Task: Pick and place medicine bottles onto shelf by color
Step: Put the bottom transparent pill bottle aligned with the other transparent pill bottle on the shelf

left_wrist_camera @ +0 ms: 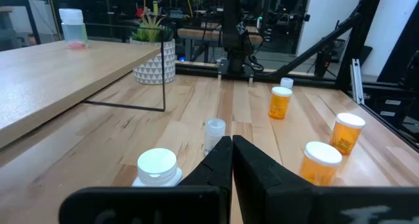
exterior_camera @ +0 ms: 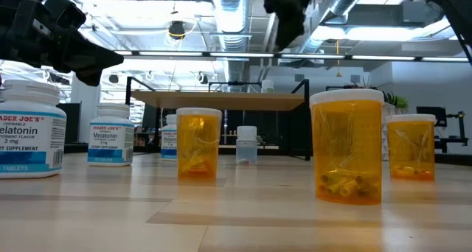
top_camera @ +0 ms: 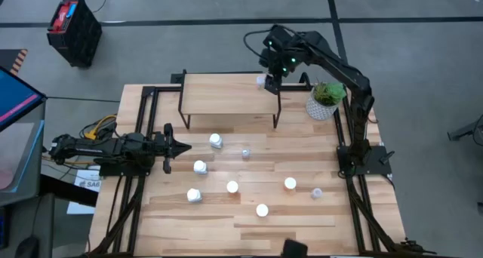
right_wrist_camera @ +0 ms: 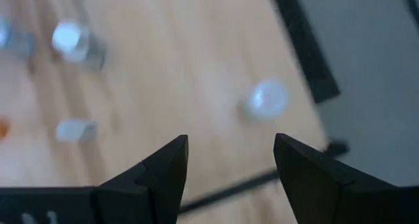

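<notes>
Wooden shelf holds one clear bottle beneath the open, empty right claw.

High cam sits straight above the worktop, looking down on everything, shelf at the far edge. Low cam is down at worktop level on the side opposite the shelf, facing it, bottles right up close. Left wrist cam looks level across the worktop, shelf beside it. Right wrist cam hangs above the shelf, pointing down. All 4 share the shelf.
</notes>
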You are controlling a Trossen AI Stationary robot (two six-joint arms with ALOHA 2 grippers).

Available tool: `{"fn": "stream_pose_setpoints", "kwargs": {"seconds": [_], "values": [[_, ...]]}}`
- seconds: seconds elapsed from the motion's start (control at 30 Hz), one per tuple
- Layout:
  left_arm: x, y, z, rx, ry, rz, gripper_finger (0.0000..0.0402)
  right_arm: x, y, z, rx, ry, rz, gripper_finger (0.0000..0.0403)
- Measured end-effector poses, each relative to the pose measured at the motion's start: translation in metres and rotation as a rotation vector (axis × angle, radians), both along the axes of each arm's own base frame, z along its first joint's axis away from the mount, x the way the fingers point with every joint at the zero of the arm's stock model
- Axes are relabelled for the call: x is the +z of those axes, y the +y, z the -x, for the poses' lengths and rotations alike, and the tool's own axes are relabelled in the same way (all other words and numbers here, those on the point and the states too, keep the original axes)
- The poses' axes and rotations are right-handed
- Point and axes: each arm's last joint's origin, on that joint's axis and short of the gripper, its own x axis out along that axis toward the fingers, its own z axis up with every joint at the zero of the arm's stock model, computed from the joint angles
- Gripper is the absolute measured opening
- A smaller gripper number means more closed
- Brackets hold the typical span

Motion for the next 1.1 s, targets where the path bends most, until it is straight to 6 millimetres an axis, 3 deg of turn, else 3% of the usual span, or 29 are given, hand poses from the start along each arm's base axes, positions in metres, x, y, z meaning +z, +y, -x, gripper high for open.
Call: {"fn": "stream_pose_setpoints", "kwargs": {"seconds": [0.1,0.3,0.73,1.1], "values": [[0.000,0.000,0.000,0.000,0.000,0.000,0.0000,-0.004,0.018,0.002,0.022,0.093,-0.077,0.0249],[0.000,0.000,0.000,-0.002,0.000,0.000,0.0000,-0.005,0.051,0.005,0.087,0.103,-0.124,0.0249],[0.000,0.000,0.000,-0.008,0.004,-0.048,0.0000,0.009,0.143,0.096,0.003,-0.006,-0.217,0.0221],[0.000,0.000,0.000,-0.008,0.009,-0.100,0.0000,-0.012,0.214,0.153,-0.068,-0.008,-0.303,0.0204]]}}
